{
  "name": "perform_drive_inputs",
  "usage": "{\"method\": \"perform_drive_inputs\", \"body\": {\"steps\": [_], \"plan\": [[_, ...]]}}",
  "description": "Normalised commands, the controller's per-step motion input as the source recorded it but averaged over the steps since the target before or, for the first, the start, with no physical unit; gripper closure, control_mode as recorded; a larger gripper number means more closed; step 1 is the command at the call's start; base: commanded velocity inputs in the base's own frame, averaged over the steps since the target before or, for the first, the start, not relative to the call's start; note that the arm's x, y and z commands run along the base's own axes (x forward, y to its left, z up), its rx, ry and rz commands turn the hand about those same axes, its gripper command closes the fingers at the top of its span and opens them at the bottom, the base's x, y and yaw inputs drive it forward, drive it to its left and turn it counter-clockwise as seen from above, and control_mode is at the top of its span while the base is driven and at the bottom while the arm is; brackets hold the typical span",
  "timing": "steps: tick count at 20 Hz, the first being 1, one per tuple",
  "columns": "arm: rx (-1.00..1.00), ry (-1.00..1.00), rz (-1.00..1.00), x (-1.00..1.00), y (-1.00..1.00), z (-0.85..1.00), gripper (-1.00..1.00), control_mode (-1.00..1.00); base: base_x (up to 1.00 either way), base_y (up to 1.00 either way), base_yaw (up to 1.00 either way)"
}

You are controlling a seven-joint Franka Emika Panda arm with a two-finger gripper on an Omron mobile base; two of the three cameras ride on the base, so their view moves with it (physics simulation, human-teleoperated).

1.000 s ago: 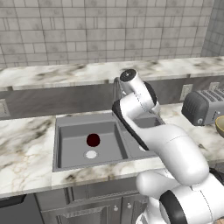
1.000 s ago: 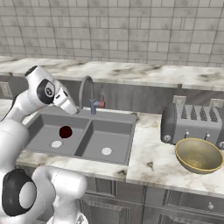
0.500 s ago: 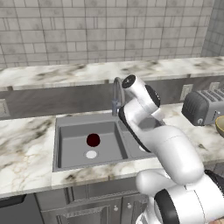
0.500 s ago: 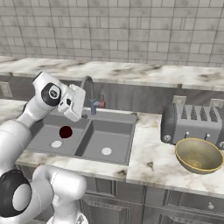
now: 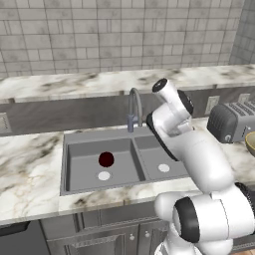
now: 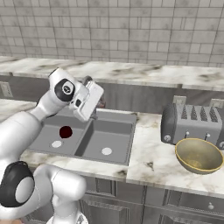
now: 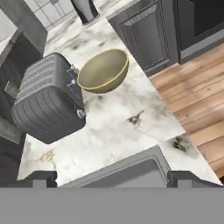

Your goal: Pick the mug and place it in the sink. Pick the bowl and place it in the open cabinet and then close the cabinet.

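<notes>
The dark red mug [image 5: 106, 159] [image 6: 65, 131] stands upright in the left basin of the grey sink [image 5: 149, 144] [image 6: 114, 129]. My gripper [image 7: 113, 179] hangs open and empty above the sink, its hand [image 6: 89, 103] over the middle of the sink. It faces the yellowish bowl [image 7: 103, 70] [image 6: 199, 155], which sits upright on the marble counter beside the toaster [image 7: 48, 105] [image 6: 192, 124]. The bowl's rim [image 5: 250, 142] peeks in at the right edge of the left base view. The cabinet is below the counter.
A curved grey tap [image 5: 133, 107] rises behind the sink. A dark cylinder [image 7: 85, 11] stands on the counter beyond the bowl. Dark base cabinets [image 7: 148, 35] and wood floor [image 7: 197, 92] lie past the counter's front edge.
The arm has swung to the right, from over the left basin to the middle of the sink, turning the hand toward the bowl. The mug stays in the basin and the jaws stay open.
</notes>
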Motion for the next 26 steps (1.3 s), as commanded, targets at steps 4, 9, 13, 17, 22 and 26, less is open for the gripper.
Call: {"method": "perform_drive_inputs", "body": {"steps": [4,9,13,17,22,26], "plan": [[0.2,-0.18,-0.19,-0.03,-0.77,0.02,-1.0,-1.0,0.0,0.0,0.0],[0.09,-0.25,-0.22,-0.04,-0.55,-0.01,-1.0,-1.0,0.0,0.0,0.0],[0.0,-0.28,-0.28,-0.02,-0.22,-0.01,-1.0,-1.0,0.0,0.0,0.0],[0.0,-0.15,-0.29,0.0,-0.19,0.0,-1.0,-1.0,0.0,0.0,0.0],[0.0,-0.05,-0.31,-0.04,-0.21,-0.08,-1.0,-1.0,0.0,0.0,0.0],[0.0,0.0,-0.25,-0.03,-0.13,-0.06,-1.0,-1.0,0.0,0.0,0.0]]}}
